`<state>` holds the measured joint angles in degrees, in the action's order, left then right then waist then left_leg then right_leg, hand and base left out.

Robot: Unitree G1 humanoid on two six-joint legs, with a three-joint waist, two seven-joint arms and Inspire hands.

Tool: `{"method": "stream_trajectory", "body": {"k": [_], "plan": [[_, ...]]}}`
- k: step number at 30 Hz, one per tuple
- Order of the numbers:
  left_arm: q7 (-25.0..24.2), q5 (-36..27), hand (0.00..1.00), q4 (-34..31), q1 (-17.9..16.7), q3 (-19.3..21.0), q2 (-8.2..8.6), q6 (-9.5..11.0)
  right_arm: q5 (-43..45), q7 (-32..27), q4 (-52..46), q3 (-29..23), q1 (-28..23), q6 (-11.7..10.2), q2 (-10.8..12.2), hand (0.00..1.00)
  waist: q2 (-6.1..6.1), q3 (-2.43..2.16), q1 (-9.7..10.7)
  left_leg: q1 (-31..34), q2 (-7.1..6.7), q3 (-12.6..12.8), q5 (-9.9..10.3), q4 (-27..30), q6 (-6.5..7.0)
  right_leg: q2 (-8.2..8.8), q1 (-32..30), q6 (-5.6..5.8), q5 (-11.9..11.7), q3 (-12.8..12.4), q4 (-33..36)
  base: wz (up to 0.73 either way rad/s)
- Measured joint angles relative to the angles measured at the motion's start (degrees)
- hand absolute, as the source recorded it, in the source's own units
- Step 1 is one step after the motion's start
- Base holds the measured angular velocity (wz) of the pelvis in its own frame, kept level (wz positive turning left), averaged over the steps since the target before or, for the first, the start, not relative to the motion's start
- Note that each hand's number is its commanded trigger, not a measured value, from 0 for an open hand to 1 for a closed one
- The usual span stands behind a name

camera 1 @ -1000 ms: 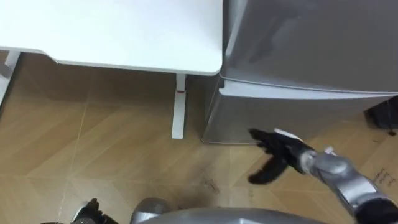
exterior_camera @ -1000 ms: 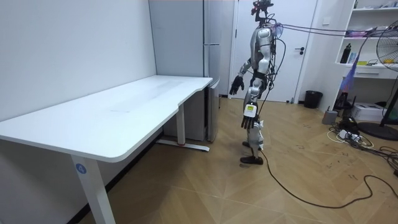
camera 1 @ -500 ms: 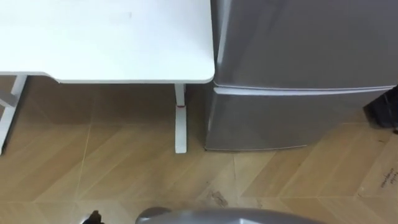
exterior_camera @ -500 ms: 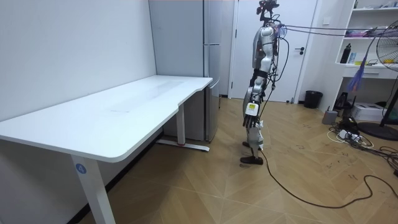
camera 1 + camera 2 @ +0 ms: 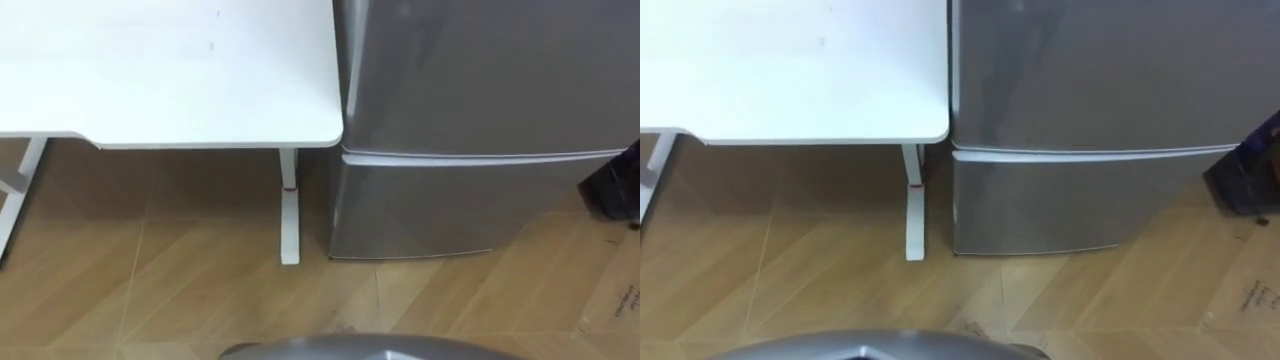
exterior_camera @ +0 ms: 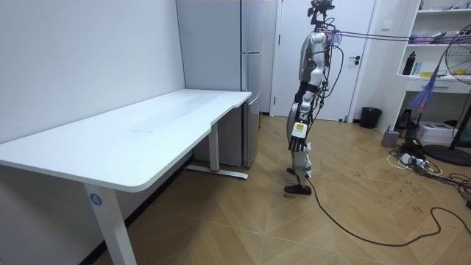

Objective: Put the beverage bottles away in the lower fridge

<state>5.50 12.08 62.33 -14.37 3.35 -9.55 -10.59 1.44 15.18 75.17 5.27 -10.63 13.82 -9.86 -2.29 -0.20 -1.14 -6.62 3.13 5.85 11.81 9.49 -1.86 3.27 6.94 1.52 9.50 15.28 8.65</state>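
The white desk (image 5: 170, 70) takes the upper left of the eye views. Its rounded right corner lies just beside the fridge's left side (whether the two touch can't be told), and one white leg (image 5: 289, 205) drops from under that corner to the wood floor (image 5: 150, 290). Right of it stands the grey fridge (image 5: 500, 100), seen from above and in front, with the upper door (image 5: 1090, 70) over the lower door (image 5: 450, 205) and a pale seam between them. Both doors are closed, and the lower one reaches nearly to the floor. At the right edge a dark thing (image 5: 615, 180) sits by the fridge's right corner, too cut off to name. In the room view the desk runs along the wall from the room view's left, with the fridge tall at its far end. The robot stands upright on the floor to the right of the fridge, facing it and apart from its doors. Its left hand (image 6: 296, 141) hangs at the thigh on the side nearer the camera, too small to say whether it is released, clenched or grasping something. Behind the robot is a room door (image 6: 346, 59) with a black bin (image 6: 370, 117) beside it on the floor. Further right are shelves (image 6: 441, 77), a dark bottle (image 6: 409, 64) standing at their left end, and a fan (image 6: 458, 66) at the right edge.
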Motion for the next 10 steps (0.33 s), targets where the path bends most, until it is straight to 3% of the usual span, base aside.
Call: {"method": "stream_trajectory", "body": {"k": [10], "plan": [[-1.2, 2.2, 0.0, 1.1, -0.5, 0.0, 1.15, -0.4, 0.2, -2.6, 0.5, -1.1, 3.0, -0.1, 0.0, 0.0, 0.6, 0.19, 0.7, -0.7, -0.41, -0.9, 0.0, -0.4, 0.02, 0.14, 1.1, 0.29, 0.6, -0.4, 0.0, 0.02]]}}
